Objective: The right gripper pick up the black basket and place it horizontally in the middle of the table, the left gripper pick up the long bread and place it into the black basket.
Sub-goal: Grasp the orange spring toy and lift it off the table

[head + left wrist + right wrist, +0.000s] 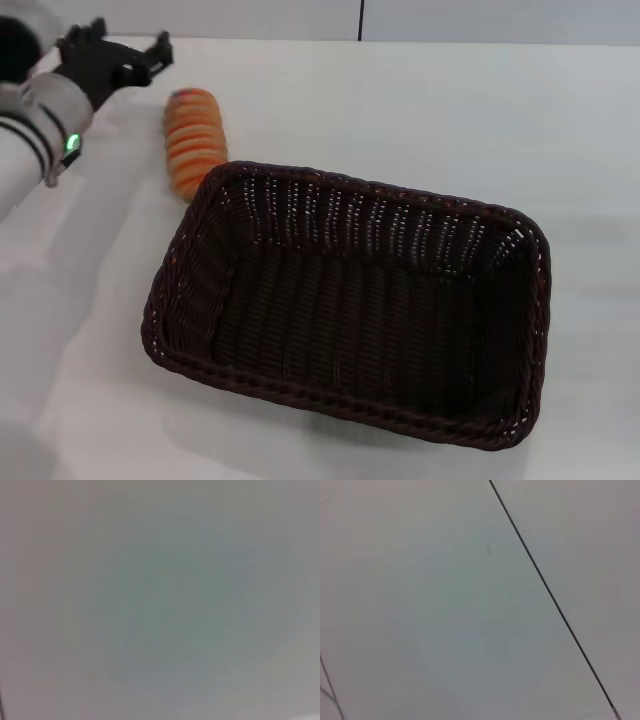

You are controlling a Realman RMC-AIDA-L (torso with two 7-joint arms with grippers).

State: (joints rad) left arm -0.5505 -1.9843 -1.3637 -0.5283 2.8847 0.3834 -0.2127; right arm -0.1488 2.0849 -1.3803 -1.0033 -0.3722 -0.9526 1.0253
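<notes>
Black basket (350, 305) set mid-bench (500, 110); long bread (193, 140) outside, touching far-left rim. Left tool (118, 50) open, empty, left of bread; next: descend, grip loaf.

Left gripper (118, 52), on a silver-white arm with a green light, reaches forward at the far left, its black fingers spread apart. The right arm is out of sight.
</notes>
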